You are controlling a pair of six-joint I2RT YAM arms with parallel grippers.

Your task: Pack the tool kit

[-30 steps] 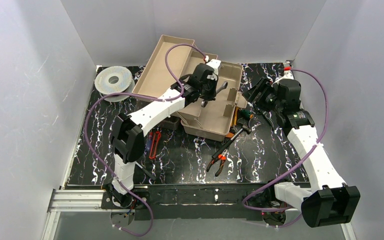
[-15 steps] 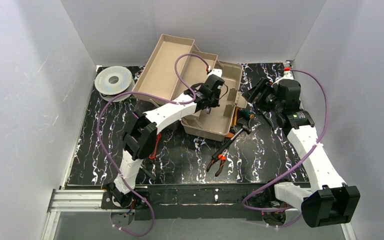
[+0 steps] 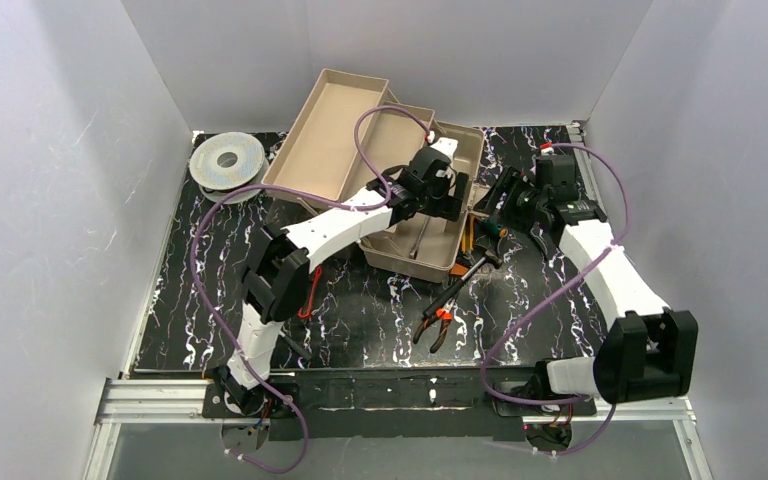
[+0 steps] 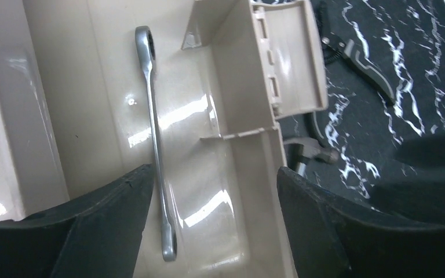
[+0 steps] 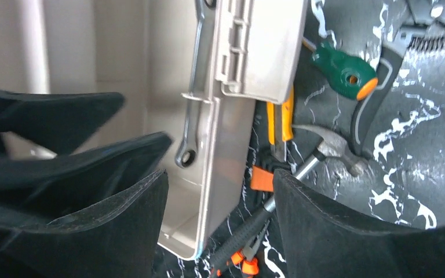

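The orange pliers (image 3: 438,322) lie nearest on the black table (image 3: 360,320), at the toolbox's 6 o'clock. The hammer (image 3: 475,265) lies just beyond them at 5 o'clock. The tan toolbox (image 4: 92,87) stands open toward the table's 12 o'clock, with a wrench (image 4: 155,133) flat on its floor. The left gripper (image 4: 213,171) hovers over that wrench, jaws apart and empty. The right gripper (image 5: 218,174) hangs at the box's 3 o'clock, jaws apart and empty, near a green-handled screwdriver (image 5: 339,68). A grey spool (image 3: 226,160) sits at 10 o'clock.
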